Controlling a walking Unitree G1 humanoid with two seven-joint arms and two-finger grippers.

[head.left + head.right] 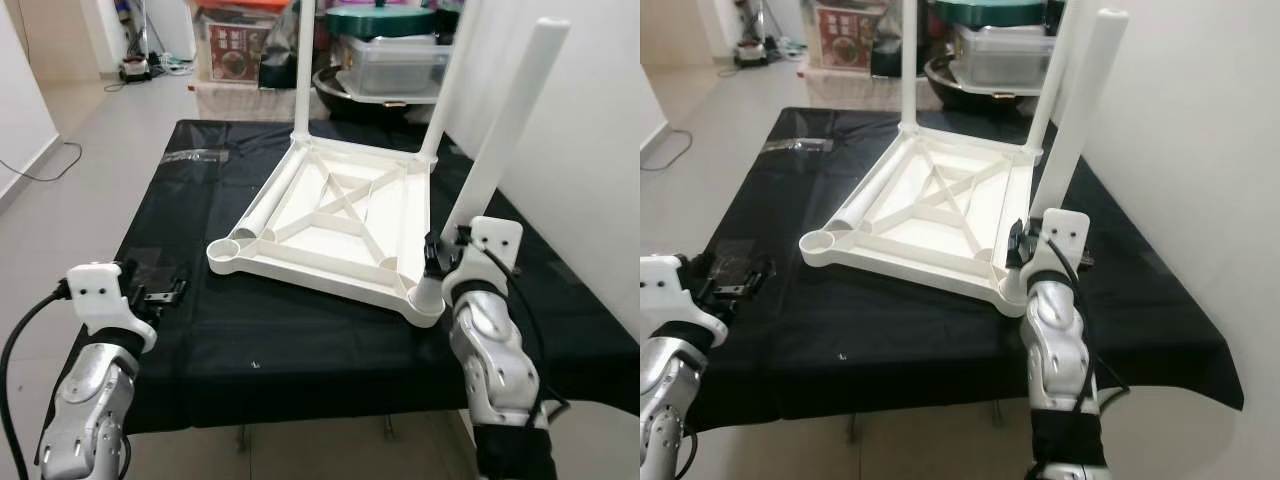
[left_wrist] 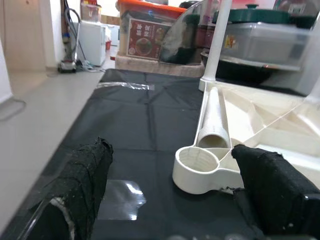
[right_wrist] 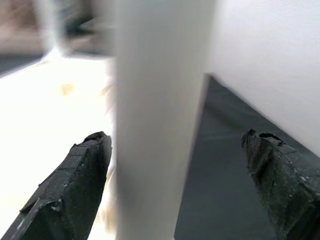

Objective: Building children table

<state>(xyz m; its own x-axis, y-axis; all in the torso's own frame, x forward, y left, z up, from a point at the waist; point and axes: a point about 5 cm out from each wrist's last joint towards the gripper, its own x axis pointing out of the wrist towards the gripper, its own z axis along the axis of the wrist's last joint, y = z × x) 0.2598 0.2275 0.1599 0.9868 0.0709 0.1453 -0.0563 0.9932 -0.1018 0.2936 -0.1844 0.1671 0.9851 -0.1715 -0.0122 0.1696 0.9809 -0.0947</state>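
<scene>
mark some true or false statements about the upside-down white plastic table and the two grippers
1. The upside-down white plastic tabletop rests on a black cloth. True.
2. All four white legs stand upright in their sockets. False: three stand, one loose white leg lies inside the frame, and the near left round socket is empty.
3. The right gripper is open around the near right upright leg. True.
4. The left gripper holds the loose leg. False: it is open, holding nothing, facing the empty socket.
</scene>
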